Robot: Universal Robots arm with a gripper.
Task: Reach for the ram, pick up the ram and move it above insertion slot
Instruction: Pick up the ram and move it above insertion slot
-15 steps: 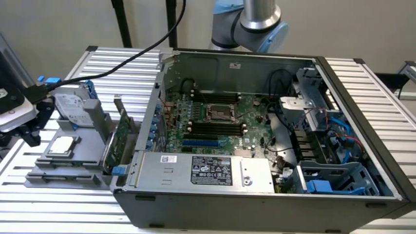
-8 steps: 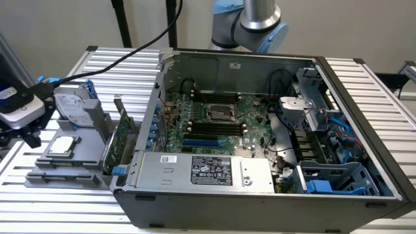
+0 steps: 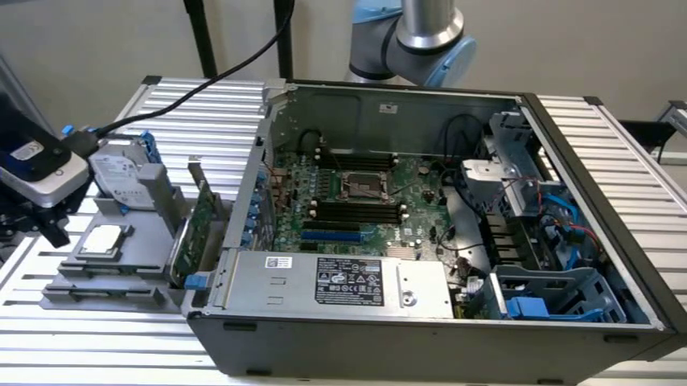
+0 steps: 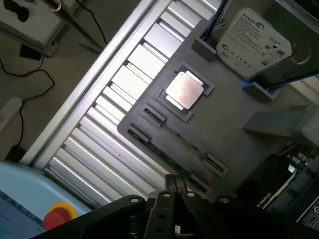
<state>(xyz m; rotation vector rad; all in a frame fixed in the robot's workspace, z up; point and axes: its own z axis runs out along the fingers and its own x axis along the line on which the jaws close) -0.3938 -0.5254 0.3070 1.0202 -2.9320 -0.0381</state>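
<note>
Hovering pincer point(image 4: 175, 185) pointing down, closed tight — near ram point(image 4: 168, 159), over gray tray point(image 4: 224, 134).

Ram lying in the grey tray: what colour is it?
The ram is dark green; the wrist view shows it best.

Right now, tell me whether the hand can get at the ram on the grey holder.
Probably yes. The hand hangs close to the ram, which lies bare in its slot on the grey holder, nothing over it. The hand is shut, though.
</note>
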